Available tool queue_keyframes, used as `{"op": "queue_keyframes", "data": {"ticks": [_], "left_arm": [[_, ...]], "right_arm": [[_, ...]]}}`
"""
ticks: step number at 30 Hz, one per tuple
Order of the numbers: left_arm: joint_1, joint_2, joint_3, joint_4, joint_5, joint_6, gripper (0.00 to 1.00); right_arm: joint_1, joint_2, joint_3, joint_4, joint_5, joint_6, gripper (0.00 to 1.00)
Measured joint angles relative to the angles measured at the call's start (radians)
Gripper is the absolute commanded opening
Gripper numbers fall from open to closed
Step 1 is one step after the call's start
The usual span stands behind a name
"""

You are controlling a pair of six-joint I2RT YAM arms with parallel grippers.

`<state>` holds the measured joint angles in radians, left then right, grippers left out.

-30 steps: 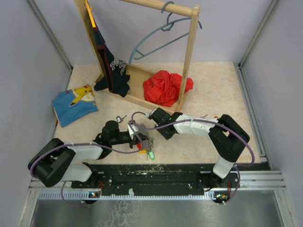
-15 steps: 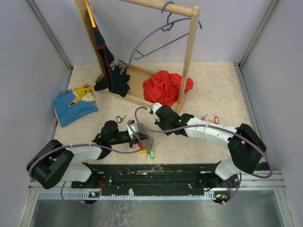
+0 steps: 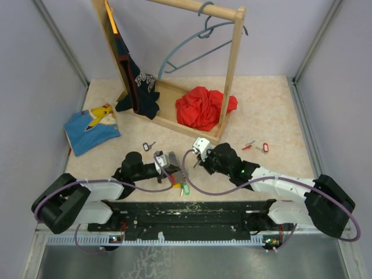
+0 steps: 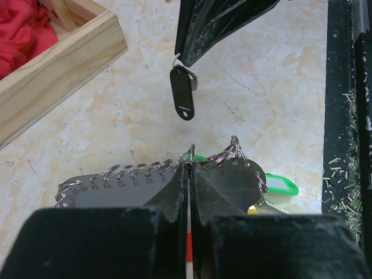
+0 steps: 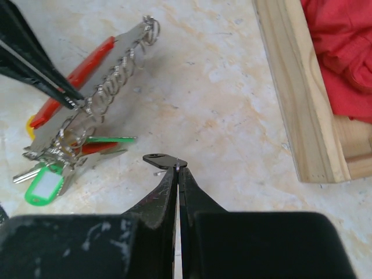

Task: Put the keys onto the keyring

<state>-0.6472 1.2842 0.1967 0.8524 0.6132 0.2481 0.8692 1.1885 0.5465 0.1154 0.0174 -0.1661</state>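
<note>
Here, the left gripper [image 4: 190,166] is pinched shut on the keyring [image 4: 110,189], which is held up above the table [image 3: 261,104] near its front edge, while the right gripper [image 5: 178,168] is clamped tight on a black tag [image 4: 182,100] held just beside it.

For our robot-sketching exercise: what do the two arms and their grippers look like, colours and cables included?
The left arm and right arm have white shells, bulky black joints and a looping purple cable each. The left gripper and right gripper have black, tapering fingers.
</note>
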Motion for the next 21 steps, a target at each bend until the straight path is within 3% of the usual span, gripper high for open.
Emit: {"op": "queue_keyframes", "data": {"ticks": [9,21], "left_arm": [[0.000,0.008,-0.033,0.089,0.024,0.064,0.00],[0.000,0.060,-0.033,0.123,0.035,0.085,0.00]], "right_arm": [[-0.010,-0.049,-0.072,0.156,-0.230,-0.137,0.00],[-0.010,-0.016,-0.108,0.250,-0.394,-0.277,0.00]]}}
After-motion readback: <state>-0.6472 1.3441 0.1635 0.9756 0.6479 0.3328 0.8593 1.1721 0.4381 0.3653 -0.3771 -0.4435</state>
